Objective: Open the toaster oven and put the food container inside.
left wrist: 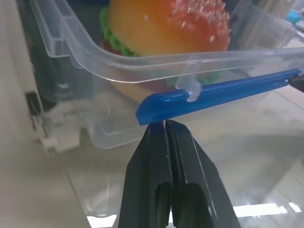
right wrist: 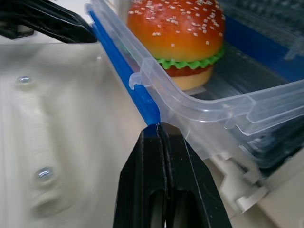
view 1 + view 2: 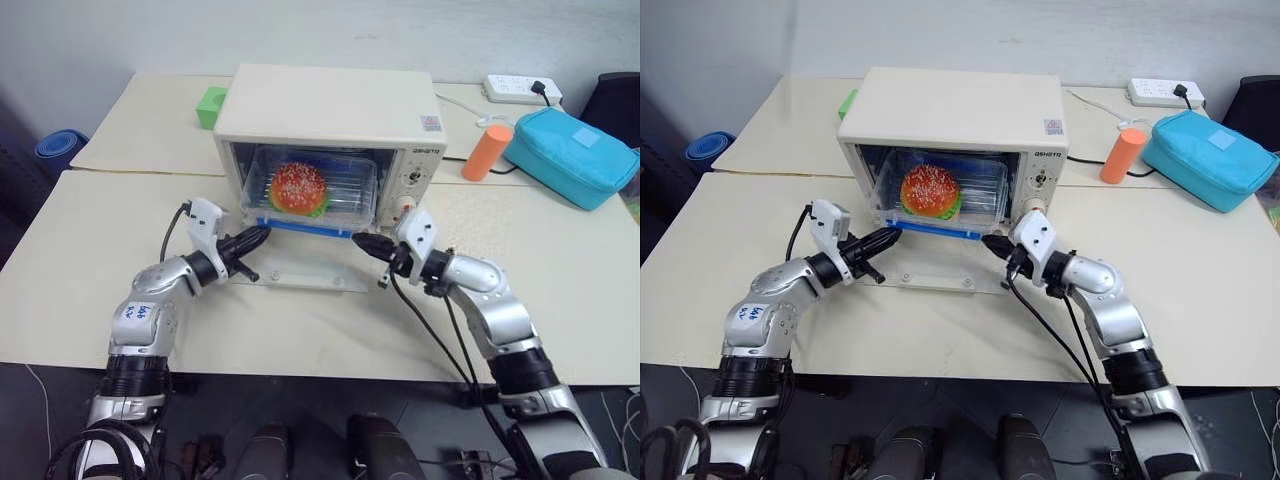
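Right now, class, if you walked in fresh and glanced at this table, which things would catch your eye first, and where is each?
First the food container with its bright burger, sitting partway inside the toaster oven, whose glass door lies folded down on the table. Next the left gripper and right gripper, both shut, tips at the container's blue front clip. Off to the right lie a teal bag and an orange cylinder.

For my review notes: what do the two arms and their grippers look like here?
Both arms are silver-grey metal with black ribbed sections near the base. Each wrist carries a white camera block with a black cable looping back along the arm. The left gripper and right gripper each have two tapered black fingers. The left arm bears a white label with blue handwriting.
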### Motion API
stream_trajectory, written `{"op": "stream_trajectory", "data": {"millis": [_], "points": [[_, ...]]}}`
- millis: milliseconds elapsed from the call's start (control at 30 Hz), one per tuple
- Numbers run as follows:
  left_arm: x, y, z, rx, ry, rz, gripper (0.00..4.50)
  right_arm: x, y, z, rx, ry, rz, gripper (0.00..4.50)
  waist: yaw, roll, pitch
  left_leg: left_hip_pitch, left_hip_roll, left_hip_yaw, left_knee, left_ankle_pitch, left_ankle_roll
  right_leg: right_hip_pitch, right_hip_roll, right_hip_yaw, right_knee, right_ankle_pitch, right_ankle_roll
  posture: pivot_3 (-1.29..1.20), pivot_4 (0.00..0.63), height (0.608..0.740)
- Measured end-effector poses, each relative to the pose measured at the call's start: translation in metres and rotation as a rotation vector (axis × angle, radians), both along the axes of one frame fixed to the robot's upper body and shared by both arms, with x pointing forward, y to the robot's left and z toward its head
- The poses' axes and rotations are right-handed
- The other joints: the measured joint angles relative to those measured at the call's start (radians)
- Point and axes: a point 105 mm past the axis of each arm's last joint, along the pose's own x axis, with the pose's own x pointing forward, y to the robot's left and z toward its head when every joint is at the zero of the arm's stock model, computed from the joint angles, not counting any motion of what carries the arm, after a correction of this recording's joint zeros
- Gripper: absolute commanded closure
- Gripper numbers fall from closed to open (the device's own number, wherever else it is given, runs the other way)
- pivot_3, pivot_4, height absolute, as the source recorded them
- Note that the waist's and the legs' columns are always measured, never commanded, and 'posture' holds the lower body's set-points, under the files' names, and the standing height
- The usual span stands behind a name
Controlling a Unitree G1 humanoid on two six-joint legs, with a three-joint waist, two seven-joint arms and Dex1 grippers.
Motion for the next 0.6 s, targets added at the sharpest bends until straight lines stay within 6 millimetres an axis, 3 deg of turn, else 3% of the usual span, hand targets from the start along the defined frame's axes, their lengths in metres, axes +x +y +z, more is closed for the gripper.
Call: {"op": "stream_trajectory", "data": {"millis": [133, 333, 467, 600], "points": [[0.006, -0.005, 0.000, -0.029, -0.014, 0.017, 4.45, 0.012, 0.001, 0.002, 0.037, 0.014, -0.038, 4.47, -0.001, 0.000, 0.000, 0.000, 0.000, 0.000, 0.000, 0.000, 0.000, 0.000, 0.000, 0.000, 0.000, 0.000, 0.000, 0.00, 0.150, 0.740], [0.030, -0.018, 0.010, -0.078, -0.062, 0.085, 4.45, 0.038, 0.007, 0.016, 0.104, 0.014, -0.127, 4.47, -0.017, 0.000, 0.000, 0.000, 0.001, 0.001, 0.001, 0.001, -0.001, -0.001, 0.001, 0.000, 0.004, 0.000, 0.000, 0.00, 0.150, 0.740], [0.035, -0.019, 0.014, -0.080, -0.078, 0.087, 4.45, 0.035, 0.012, 0.014, 0.140, 0.053, -0.110, 4.47, -0.029, 0.000, 0.000, 0.000, 0.001, 0.002, -0.001, 0.001, -0.001, -0.002, 0.001, 0.001, 0.007, 0.000, 0.000, 0.00, 0.150, 0.740], [0.022, -0.005, 0.008, -0.029, -0.046, 0.039, 4.27, 0.013, 0.013, 0.007, 0.154, 0.125, -0.026, 4.50, -0.028, 0.000, 0.000, -0.002, 0.001, 0.001, -0.002, 0.000, -0.001, -0.004, 0.001, 0.001, 0.006, 0.000, 0.000, 0.00, 0.150, 0.740]]}}
